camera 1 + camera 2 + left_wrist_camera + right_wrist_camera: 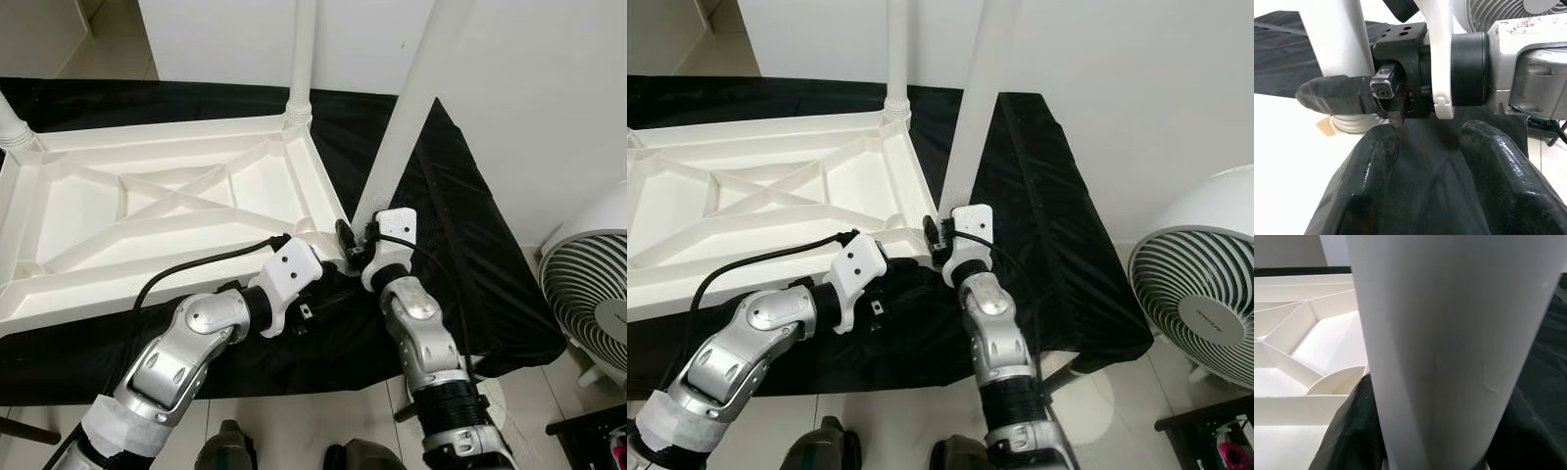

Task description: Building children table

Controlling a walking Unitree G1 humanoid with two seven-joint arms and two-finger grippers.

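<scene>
Right gripper (355,242) fingers clenched on leg (411,108), steadying it upright at tabletop (147,196) near-right corner socket. Left gripper (318,284) just beside, fingers released, ready to brace.

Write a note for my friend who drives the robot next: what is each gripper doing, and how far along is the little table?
Right gripper: shut on the white leg, low down, at the near right corner of the upside-down tabletop.
Left gripper: open, holding nothing, beside the right one over the black cloth.
Done: far right leg stands in its corner; another leg is at the far left.
Left: whether the held leg is fully seated cannot be told. Near left corner not in view.
</scene>
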